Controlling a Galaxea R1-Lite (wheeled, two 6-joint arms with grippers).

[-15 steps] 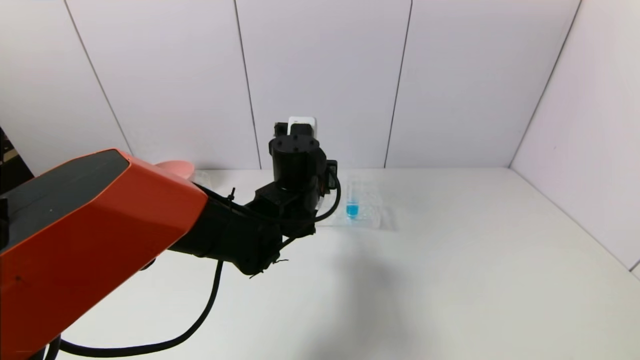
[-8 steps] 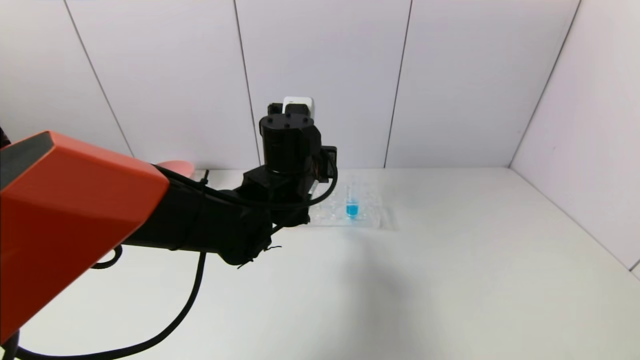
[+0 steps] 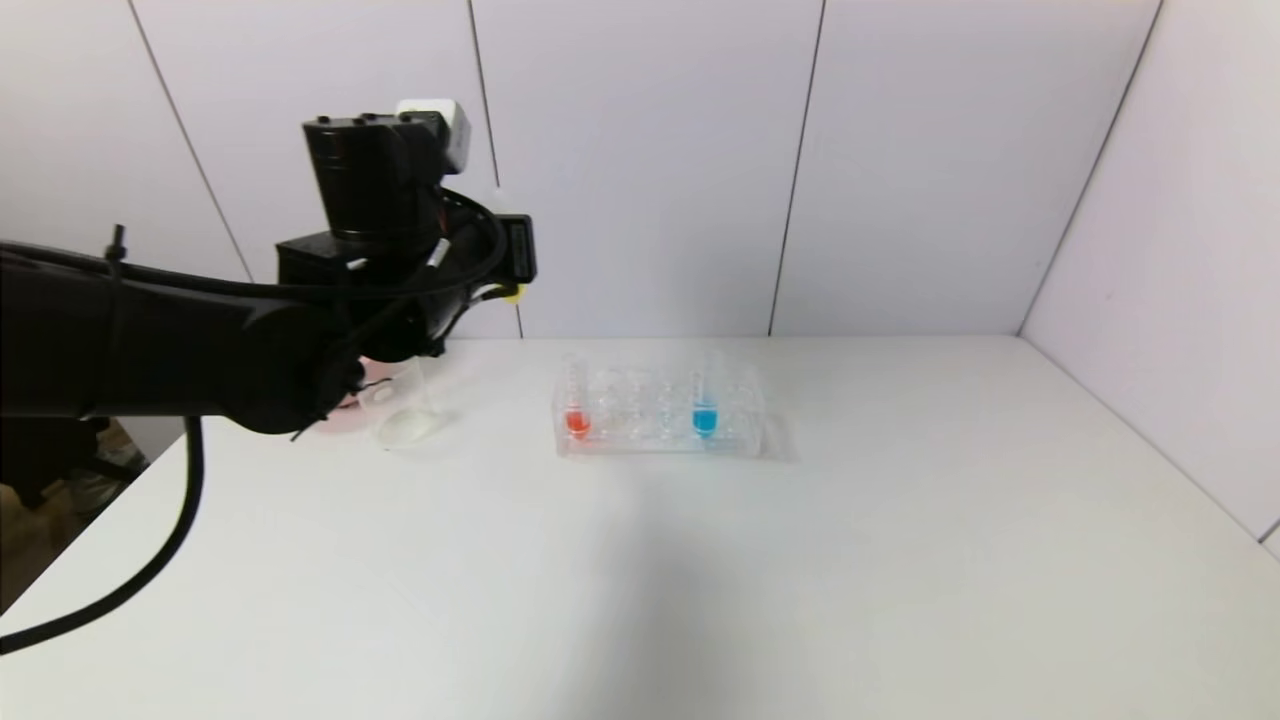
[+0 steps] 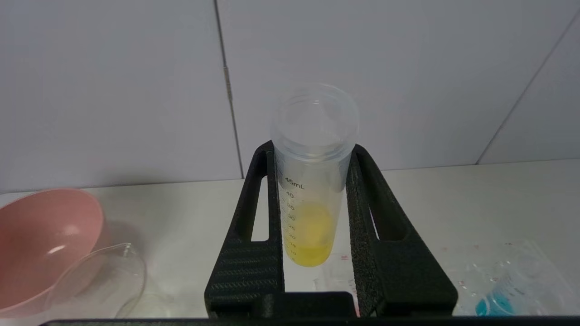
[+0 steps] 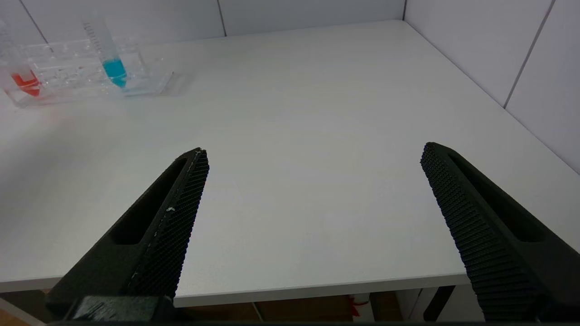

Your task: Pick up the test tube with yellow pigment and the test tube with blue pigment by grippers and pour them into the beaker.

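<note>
The left gripper (image 4: 311,190) is raised above the left rear part of the counter (image 3: 800,560), its jaws clamped on the test tube with yellow pigment (image 4: 312,181), which is held clear of the counter. In the left wrist view the tube sits between the two black fingers (image 4: 253,213), open mouth toward the camera, with yellow liquid pooled in its rounded tip. The beaker (image 3: 400,405) stands on the counter below the left arm, just in front of the pink bowl (image 4: 45,244) and close beside it; whether the two touch cannot be determined. The clear tube rack (image 3: 660,415) stands near the rear middle of the counter, well apart from the beaker. The test tube with blue pigment (image 3: 704,400) stands upright in the rack toward its right end; a red-liquid tube (image 3: 575,405) stands at its left end. The right gripper (image 5: 312,158) is at the near edge of the counter, jaws wide apart and holding nothing, well apart from the rack.
</note>
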